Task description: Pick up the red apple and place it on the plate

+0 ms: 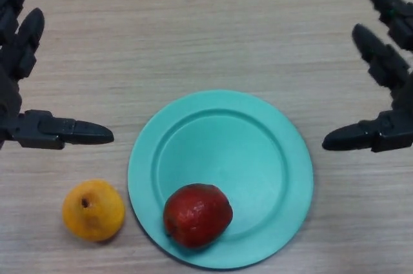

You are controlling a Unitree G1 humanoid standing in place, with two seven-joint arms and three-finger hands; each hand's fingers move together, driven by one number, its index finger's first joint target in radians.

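A red apple rests on a turquoise plate at the centre of a pale wood-grain worktop, seen from the robot's head camera. The apple sits inside the plate at about the seven o'clock position, overlapping the inner slope and the rim nearest the robot, its glossy skin speckled with lighter marks. The remainder of the dish is bare.

Just outside the plate, toward eight o'clock, a yellow-orange fruit lies on the worktop, close to the rim but apart from it, its dark stem pit facing upward.

The robot's left hand shows at the nine to ten o'clock edge of the view, its black fingers straight and spread, the thumb reaching in toward the plate and holding nothing. The right hand mirrors it at the two to three o'clock edge, fingers likewise extended and splayed, thumb aimed at the plate and empty. Both hands are well apart from the apple and clear of the plate; neither touches the worktop.
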